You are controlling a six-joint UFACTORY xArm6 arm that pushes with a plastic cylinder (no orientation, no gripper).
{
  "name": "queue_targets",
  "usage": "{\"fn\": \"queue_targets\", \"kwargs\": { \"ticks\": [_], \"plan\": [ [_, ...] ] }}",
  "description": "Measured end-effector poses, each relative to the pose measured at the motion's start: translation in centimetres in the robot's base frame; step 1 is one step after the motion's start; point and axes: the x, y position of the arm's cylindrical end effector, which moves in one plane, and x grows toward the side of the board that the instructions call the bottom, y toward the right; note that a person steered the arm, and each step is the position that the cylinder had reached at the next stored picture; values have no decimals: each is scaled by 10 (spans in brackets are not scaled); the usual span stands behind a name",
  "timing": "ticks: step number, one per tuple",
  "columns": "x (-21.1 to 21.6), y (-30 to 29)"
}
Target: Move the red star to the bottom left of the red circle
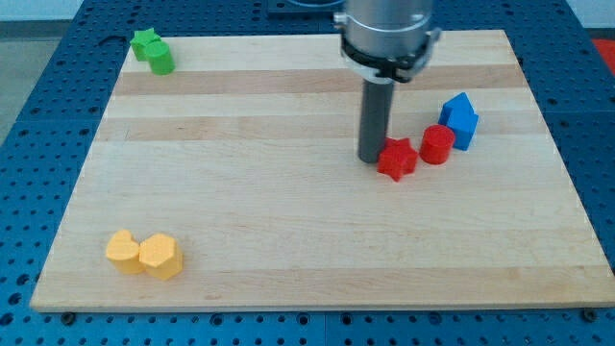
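The red star (396,159) lies on the wooden board at the view's right of centre. The red circle (437,144) stands just to its right and slightly higher, close to it or touching. My tip (371,158) rests on the board right against the star's left side. The dark rod rises from there to the arm's grey body at the view's top.
A blue block (460,120) stands against the red circle's upper right. Two green blocks (153,51) sit at the board's top left corner. A yellow heart (122,251) and a yellow hexagon (160,257) touch each other at the bottom left. The board's rim (317,309) runs along the bottom.
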Motion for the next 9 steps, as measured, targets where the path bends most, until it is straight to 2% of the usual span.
{"fn": "queue_targets", "kwargs": {
  "ticks": [2, 4, 5, 7, 9],
  "plan": [
    [5, -54],
    [60, -42],
    [68, -35],
    [31, -35],
    [29, 5]
  ]
}}
